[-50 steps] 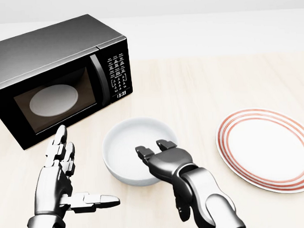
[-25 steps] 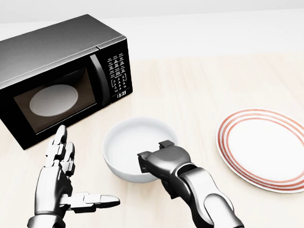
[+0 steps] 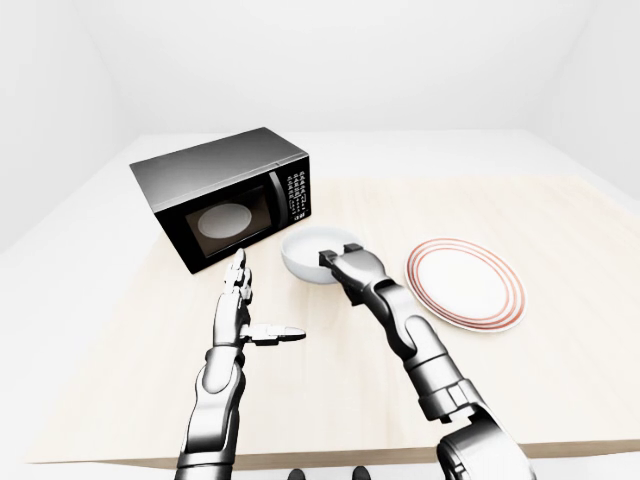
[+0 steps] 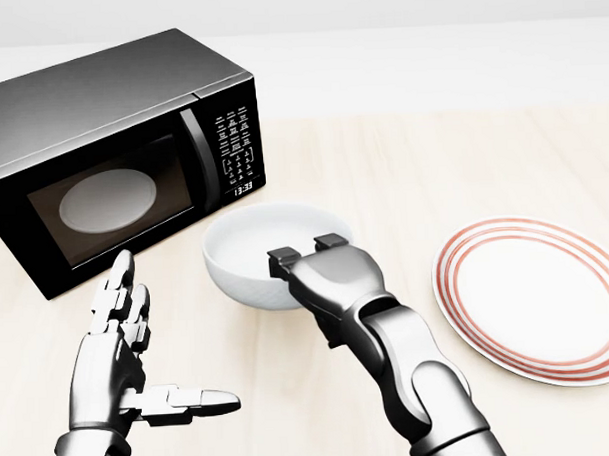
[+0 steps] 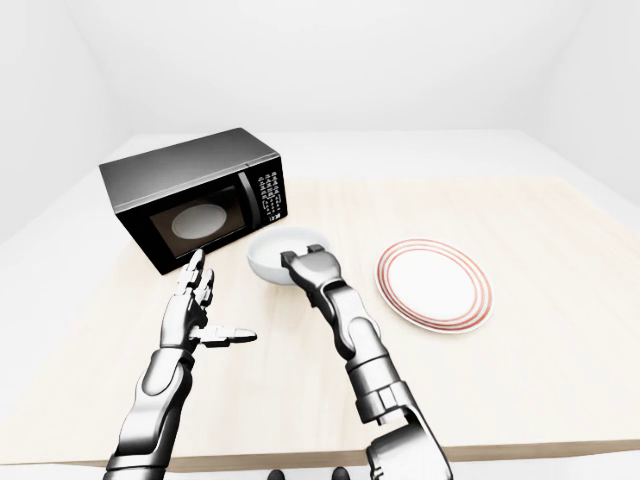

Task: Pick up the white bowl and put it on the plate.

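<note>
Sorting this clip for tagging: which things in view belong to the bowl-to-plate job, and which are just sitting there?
Part of the job:
- white bowl, gripped at its rim by the right robot hand
- plate with red rings, to the right in the head view

Just there:
- microwave, door closed
- left robot hand, open, holding nothing
- table

one white bowl (image 4: 257,256), one plate (image 4: 535,298), one microwave (image 4: 102,155), one table (image 4: 402,165), two hands: left hand (image 4: 119,360), right hand (image 4: 326,272).
</note>
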